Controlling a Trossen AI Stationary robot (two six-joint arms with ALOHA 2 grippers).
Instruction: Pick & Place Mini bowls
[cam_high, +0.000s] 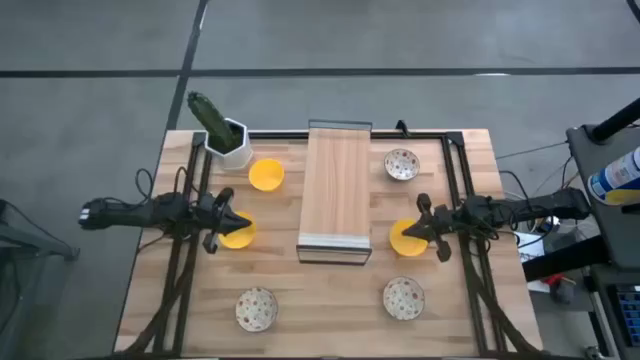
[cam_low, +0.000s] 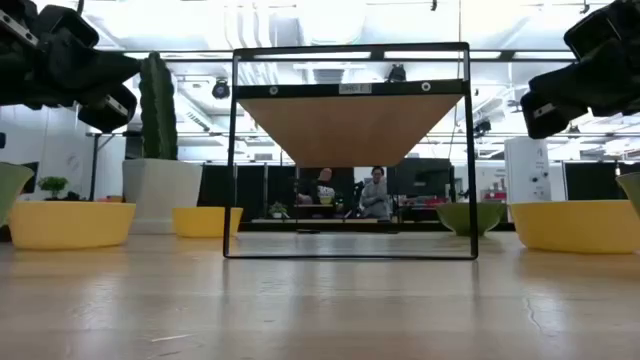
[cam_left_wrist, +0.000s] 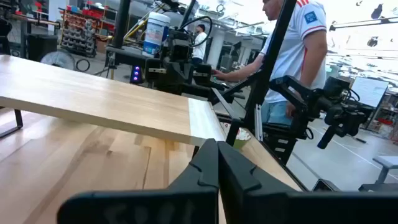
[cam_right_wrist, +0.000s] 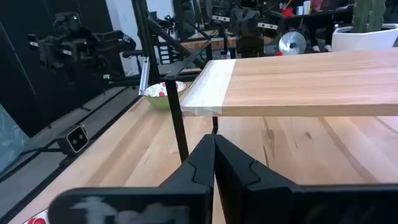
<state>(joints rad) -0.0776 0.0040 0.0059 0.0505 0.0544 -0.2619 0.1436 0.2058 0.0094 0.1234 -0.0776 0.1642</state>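
The desk (cam_high: 330, 310) is light wood planks. At its middle stands a raised shelf (cam_high: 337, 190) of pale wood on a thin black frame. A white pot (cam_high: 229, 143) with a cactus sits at the far left corner. Six bowls rest on the desk: a yellow one (cam_high: 266, 174) near the pot, a yellow one (cam_high: 238, 235) left of the shelf, a yellow one (cam_high: 405, 239) right of it, and speckled ones at far right (cam_high: 401, 165), near right (cam_high: 403, 297) and near left (cam_high: 256, 308).

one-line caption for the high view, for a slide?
Both grippers, left gripper and right gripper, shut over yellow mini bowls flanking a raised wooden shelf.
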